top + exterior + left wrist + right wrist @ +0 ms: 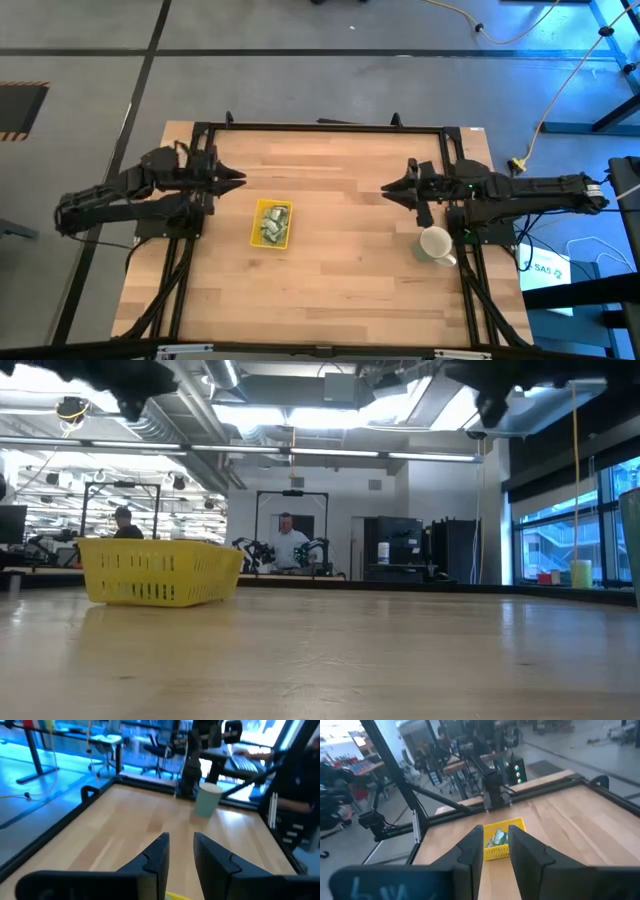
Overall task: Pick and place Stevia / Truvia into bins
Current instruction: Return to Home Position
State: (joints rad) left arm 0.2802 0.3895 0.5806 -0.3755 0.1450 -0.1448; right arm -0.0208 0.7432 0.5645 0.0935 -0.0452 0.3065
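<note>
While both arms hang raised above the desk (340, 275), the pale green and white sachets (272, 222) lie heaped inside the yellow tray (253, 232), which sits at about 9 o'clock from the desk's centre in the high view. The left claw (243, 180) hovers at about 11 o'clock from the tray, clear of it, pointing toward 3 o'clock. Its wrist view shows the two fingers a little apart with bare wood between them, pinching nothing. The right claw (384, 190) faces it from across the desk, pointing toward 9 o'clock, its fingers likewise slightly spread and empty. A white mug (434, 243) stands at about 4 o'clock from the right claw, well apart from the tray.
</note>
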